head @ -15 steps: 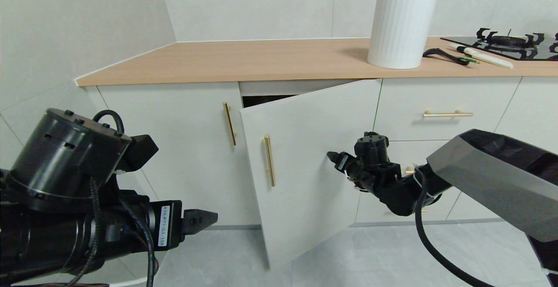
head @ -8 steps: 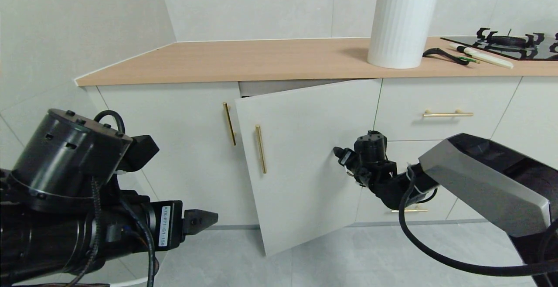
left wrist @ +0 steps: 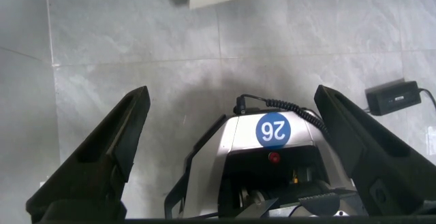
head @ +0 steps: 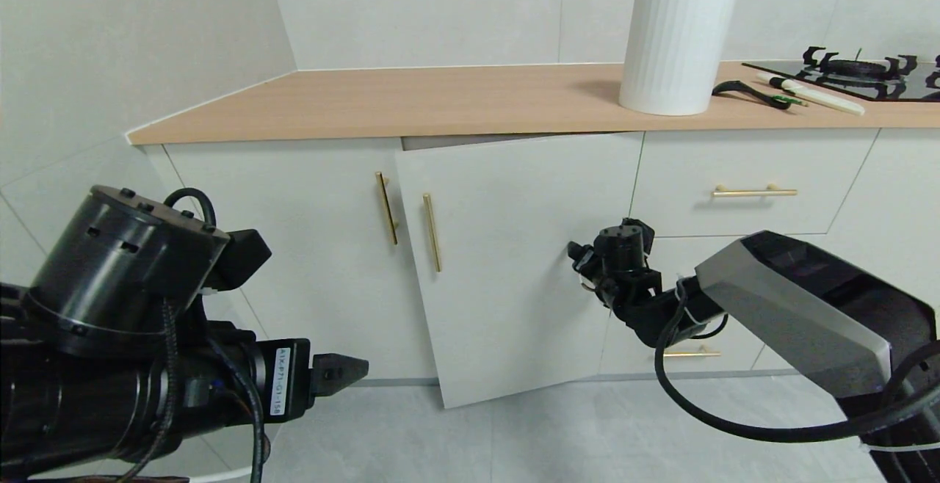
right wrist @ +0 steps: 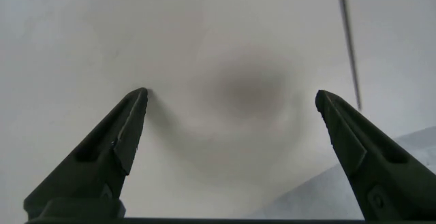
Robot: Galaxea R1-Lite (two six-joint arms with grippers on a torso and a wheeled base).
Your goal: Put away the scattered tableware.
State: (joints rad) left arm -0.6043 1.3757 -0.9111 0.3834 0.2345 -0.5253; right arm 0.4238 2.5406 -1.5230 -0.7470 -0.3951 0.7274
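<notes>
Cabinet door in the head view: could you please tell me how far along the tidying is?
Done: nothing can be confirmed stowed. In hand: the open right gripper is at the face of the cabinet door, which is slightly ajar. Remaining: two utensils lie on the countertop by the hob; the left gripper is open and empty.

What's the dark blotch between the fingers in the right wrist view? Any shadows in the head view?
Right wrist view: a soft shadow on the white cabinet door, between the open fingers of the right gripper. Head view: the ribbed white canister throws a faint shadow leftward on the wooden countertop.
</notes>
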